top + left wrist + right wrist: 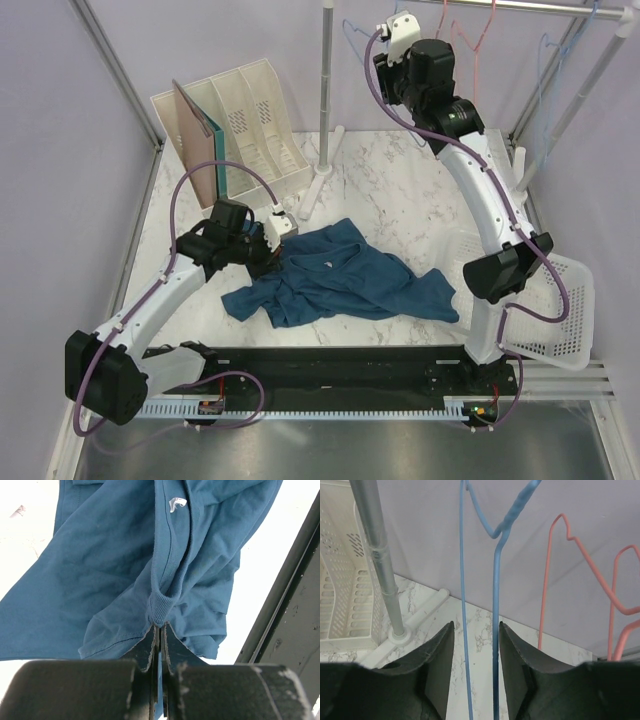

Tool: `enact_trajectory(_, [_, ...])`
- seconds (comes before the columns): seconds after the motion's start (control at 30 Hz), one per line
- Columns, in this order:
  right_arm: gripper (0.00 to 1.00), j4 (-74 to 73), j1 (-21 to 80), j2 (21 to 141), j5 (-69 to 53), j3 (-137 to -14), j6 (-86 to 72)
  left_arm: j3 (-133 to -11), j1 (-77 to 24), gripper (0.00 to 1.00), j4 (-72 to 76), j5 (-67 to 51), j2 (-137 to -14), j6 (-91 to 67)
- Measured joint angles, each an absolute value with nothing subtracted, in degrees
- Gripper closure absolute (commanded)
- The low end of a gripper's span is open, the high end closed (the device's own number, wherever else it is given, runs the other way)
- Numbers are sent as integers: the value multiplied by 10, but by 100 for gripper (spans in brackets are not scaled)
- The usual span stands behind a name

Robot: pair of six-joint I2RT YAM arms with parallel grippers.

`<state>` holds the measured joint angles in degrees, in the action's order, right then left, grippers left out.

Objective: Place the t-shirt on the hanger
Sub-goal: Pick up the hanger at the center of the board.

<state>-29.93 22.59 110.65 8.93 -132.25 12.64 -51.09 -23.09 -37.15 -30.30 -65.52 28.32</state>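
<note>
The teal-blue t-shirt (340, 275) lies crumpled on the marble table, in front of the arm bases. My left gripper (272, 245) sits at the shirt's left edge. In the left wrist view it (160, 627) is shut on the ribbed collar of the t-shirt (100, 570). My right gripper (372, 45) is raised to the rail at the back, beside the light-blue hanger (348, 35). In the right wrist view it (476, 625) stands open around two wires of the hanger (495, 580). The right-hand wire runs close to the right finger (520, 655), and a gap shows on the left.
Pink-red wire hangers (555, 580) hang just right of the blue one. More hangers (545, 60) hang farther along the rail (520, 8). The rack's upright pole (327, 90) stands at the back centre. A white file organiser (250, 120) is back left. A white basket (560, 310) sits at the right edge.
</note>
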Motion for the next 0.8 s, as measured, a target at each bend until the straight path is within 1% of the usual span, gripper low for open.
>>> enact_trajectory(0.03, [61, -298, 226, 1107, 88, -1317, 129, -511, -232, 98, -371, -303, -655, 283])
enact_trajectory(0.07, [69, -298, 226, 1108, 86, -1314, 130, -510, -232, 98, -371, -303, -655, 283])
enact_trajectory(0.1, [74, -296, 226, 1109, 84, -1313, 132, -510, -232, 98, -371, -303, -654, 283])
enact_trajectory(0.13, [82, -295, 226, 1110, 83, -1313, 133, -510, -232, 98, -371, -303, -654, 283])
enact_trajectory(0.17, [96, -292, 226, 1110, 81, -1313, 134, -510, -232, 98, -371, -303, -654, 283])
enact_trajectory(0.2, [99, -290, 226, 1110, 79, -1313, 136, -510, -232, 98, -371, -303, -654, 283])
enact_trajectory(0.5, [100, -268, 226, 1102, 81, -1313, 137, -510, -232, 98, -371, -305, -654, 281])
enact_trajectory(0.8, [100, -263, 226, 1035, 81, -1306, 148, -510, -232, 98, -371, -305, -655, 276])
